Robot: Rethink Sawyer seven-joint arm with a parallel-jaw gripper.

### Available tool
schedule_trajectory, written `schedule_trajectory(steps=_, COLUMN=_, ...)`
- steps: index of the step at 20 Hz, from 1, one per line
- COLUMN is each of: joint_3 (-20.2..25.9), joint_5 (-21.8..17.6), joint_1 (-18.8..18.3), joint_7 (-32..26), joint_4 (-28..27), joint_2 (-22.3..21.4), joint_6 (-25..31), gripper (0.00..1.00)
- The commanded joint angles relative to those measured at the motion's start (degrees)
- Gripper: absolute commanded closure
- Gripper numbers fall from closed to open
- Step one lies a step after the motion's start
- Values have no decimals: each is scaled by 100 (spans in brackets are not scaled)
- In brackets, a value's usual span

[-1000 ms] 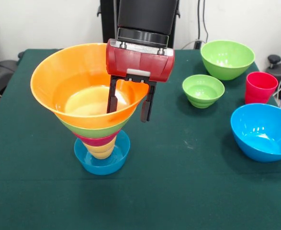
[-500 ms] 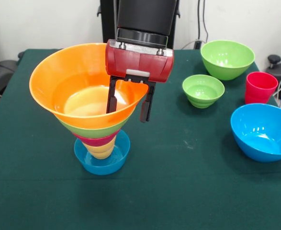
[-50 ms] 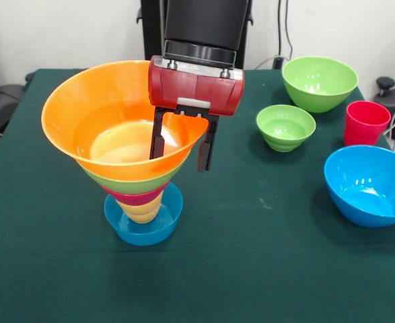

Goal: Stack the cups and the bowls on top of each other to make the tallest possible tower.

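Note:
The tower (image 3: pixel 133 183) stands left of centre. A small blue bowl (image 3: pixel 126 229) is its base, with a yellow cup (image 3: pixel 142 212), a small red bowl (image 3: pixel 138 197), a green bowl (image 3: pixel 126 182) and a very wide orange bowl (image 3: pixel 96 101) above it. My gripper (image 3: pixel 181 161) hangs open over the orange bowl's right rim, one finger inside the bowl and the other outside. To the right, on the table, are a big green bowl (image 3: pixel 319 81), a small green bowl (image 3: pixel 286 126), a red cup (image 3: pixel 367 122) and a big blue bowl (image 3: pixel 369 185).
The table has a dark green cloth (image 3: pixel 251 269). Its right edge runs close behind the red cup and the big blue bowl. Cables and dark equipment (image 3: pixel 392 94) lie beyond that edge.
The gripper and the orange bowl's rim have shifted very slightly to the left. Nothing else has moved.

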Motion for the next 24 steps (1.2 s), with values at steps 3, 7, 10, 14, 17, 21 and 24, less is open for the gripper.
schedule_trajectory(steps=3, joint_3=470, joint_5=-386, joint_1=6, joint_7=-592, joint_4=-17, joint_2=56, joint_6=566, gripper=0)
schedule_trajectory(steps=7, joint_3=510, joint_5=-325, joint_1=-27, joint_7=-684, joint_4=77, joint_2=-117, joint_6=738, gripper=0)
schedule_trajectory(steps=10, joint_3=529, joint_5=-314, joint_1=-52, joint_7=-732, joint_4=110, joint_2=-170, joint_6=794, gripper=0)
schedule_trajectory(steps=14, joint_3=525, joint_5=-303, joint_1=-71, joint_7=-778, joint_4=190, joint_2=-256, joint_6=882, gripper=0)
schedule_trajectory(steps=17, joint_3=517, joint_5=-266, joint_1=-62, joint_7=-802, joint_4=244, joint_2=-380, joint_6=1019, gripper=0)
schedule_trajectory(steps=21, joint_3=540, joint_5=-242, joint_1=-76, joint_7=-811, joint_4=309, joint_2=-486, joint_6=1124, gripper=0)
schedule_trajectory(steps=24, joint_3=554, joint_5=-262, joint_1=-82, joint_7=-784, joint_4=314, joint_2=-480, joint_6=1112, gripper=0)
